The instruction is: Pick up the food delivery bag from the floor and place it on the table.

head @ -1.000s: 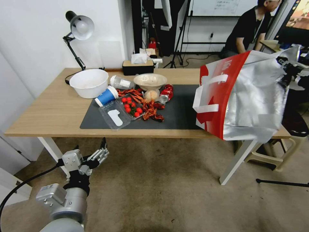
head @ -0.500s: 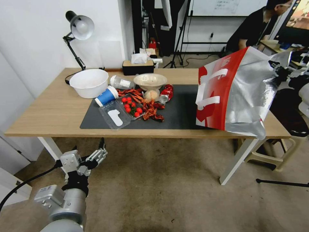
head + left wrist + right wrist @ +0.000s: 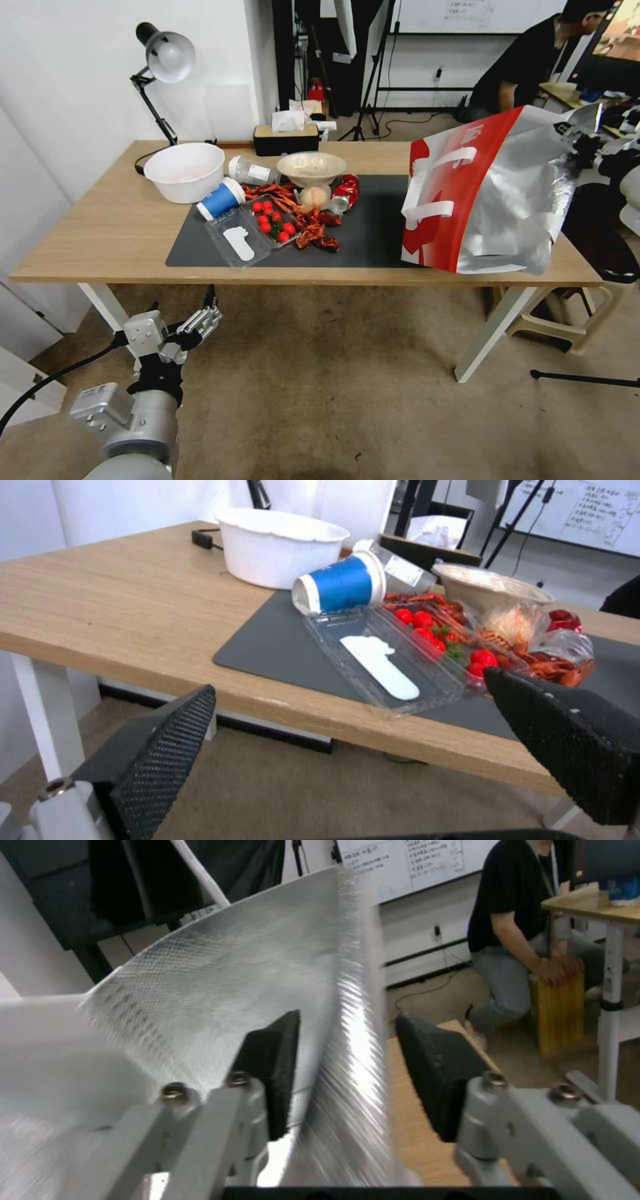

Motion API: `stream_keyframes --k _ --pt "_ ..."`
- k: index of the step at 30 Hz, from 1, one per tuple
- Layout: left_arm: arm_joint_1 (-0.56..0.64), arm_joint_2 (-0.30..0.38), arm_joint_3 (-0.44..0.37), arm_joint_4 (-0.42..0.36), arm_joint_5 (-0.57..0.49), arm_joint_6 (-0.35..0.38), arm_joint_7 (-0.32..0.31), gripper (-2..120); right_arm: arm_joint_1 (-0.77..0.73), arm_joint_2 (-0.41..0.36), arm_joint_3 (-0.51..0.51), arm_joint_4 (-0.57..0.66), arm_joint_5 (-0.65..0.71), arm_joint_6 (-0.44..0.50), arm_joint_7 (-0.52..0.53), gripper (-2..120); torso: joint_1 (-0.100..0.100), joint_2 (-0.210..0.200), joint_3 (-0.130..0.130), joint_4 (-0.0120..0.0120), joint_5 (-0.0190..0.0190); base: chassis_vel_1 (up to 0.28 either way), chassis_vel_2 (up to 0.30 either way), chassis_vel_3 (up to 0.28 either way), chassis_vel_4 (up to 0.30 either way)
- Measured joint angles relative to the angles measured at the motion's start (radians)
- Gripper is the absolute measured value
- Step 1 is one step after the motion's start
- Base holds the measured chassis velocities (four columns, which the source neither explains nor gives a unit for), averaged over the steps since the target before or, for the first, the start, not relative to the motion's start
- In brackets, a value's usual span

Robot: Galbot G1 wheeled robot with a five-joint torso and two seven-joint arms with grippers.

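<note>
The food delivery bag, white with red panels and silver foil lining, leans on the right end of the table, its base partly on the dark mat. My right gripper is at the bag's top right rim. In the right wrist view this gripper is open, and the foil rim runs between the spread pads without being pinched. My left gripper hangs open over the floor, below the table's front edge; its fingers stand wide apart with nothing between them.
The table's left half holds a white bowl, a tipped blue cup, a clear tomato tray, a beige bowl, a tissue box and a desk lamp. A stool stands by the right table leg.
The bag has shifted only a little, still resting on the right end of the tabletop. The right gripper sank slightly. The left arm barely moved.
</note>
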Motion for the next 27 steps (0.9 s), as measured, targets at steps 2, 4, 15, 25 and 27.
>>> stream_keyframes --k 2,4,15,25,27 --pt "0.000 0.000 -0.001 0.000 0.000 -0.001 0.000 100 0.001 0.000 -0.001 -0.001 -0.004 0.001 0.001 47 0.000 0.000 0.000 0.0000 0.0000 0.000 0.000 0.000 0.000" --pt "0.000 0.000 -0.001 0.000 0.000 -0.001 0.000 100 0.002 0.000 -0.001 -0.001 -0.006 0.002 0.001 54 0.000 0.000 0.000 0.0000 0.0000 0.000 0.000 0.000 0.000" --pt "0.001 0.001 -0.001 0.000 0.000 -0.002 -0.001 100 0.002 0.000 -0.002 -0.001 -0.015 0.006 0.001 96 0.000 0.000 0.000 0.0000 0.0000 0.000 0.000 0.000 0.000" --pt "0.001 0.001 -0.002 0.000 0.000 -0.003 -0.002 100 -0.008 -0.001 -0.001 0.007 -0.029 0.013 -0.012 100 0.000 0.000 0.000 0.0000 0.0000 0.000 0.000 0.000 0.000" --pt "0.001 0.001 -0.002 0.000 0.000 -0.003 -0.003 100 -0.013 -0.001 0.001 0.011 -0.031 0.013 -0.016 100 0.000 0.000 0.000 0.0000 0.0000 0.000 0.000 0.000 0.000"
